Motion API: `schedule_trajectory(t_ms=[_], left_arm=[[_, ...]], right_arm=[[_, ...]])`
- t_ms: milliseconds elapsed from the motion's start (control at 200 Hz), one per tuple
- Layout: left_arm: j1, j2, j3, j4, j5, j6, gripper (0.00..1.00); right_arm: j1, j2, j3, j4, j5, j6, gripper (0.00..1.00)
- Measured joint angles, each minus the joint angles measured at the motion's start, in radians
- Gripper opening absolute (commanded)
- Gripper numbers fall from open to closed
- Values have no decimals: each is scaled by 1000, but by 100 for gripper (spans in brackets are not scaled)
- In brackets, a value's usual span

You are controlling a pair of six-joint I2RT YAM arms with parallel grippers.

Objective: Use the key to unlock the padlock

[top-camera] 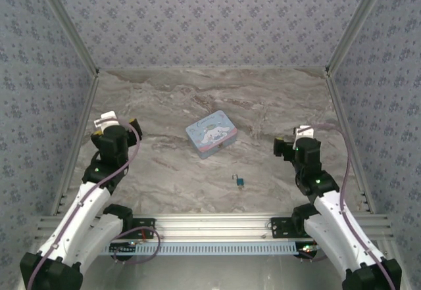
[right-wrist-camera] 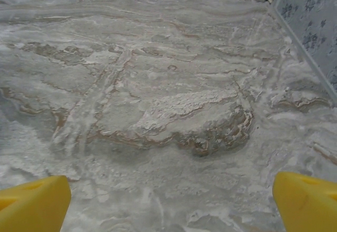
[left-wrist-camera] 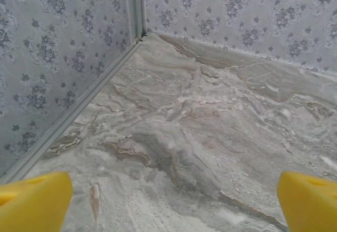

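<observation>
The padlock (top-camera: 240, 182), a tiny blue-bodied lock with a thin dark metal piece at its top left, lies on the marble table between the two arms, nearer the front edge. I cannot tell a separate key from that dark piece. My left gripper (top-camera: 117, 123) hovers at the left side of the table, far from the lock, open with nothing between its yellow fingertips (left-wrist-camera: 34, 200). Over at the right, my right gripper (top-camera: 293, 140) is likewise open, its yellow fingertips (right-wrist-camera: 308, 200) wide apart over bare marble.
A light blue cartoon-printed tin box (top-camera: 211, 133) sits in the middle of the table, behind the padlock. Patterned walls with metal rails (top-camera: 77, 145) close in the left, right and back. An aluminium rail (top-camera: 210, 223) runs along the front edge.
</observation>
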Motion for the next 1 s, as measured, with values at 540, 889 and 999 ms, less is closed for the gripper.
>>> schedule_trajectory(t_ms=[540, 889, 999], left_arm=[[5, 0, -29, 28, 36, 10, 99], [7, 5, -29, 35, 82, 11, 100], [10, 5, -29, 35, 90, 11, 100]], right_arm=[[-203, 341, -124, 431, -103, -22, 100], [-255, 641, -123, 837, -228, -71, 100], [-268, 689, -127, 949, -257, -83, 100]])
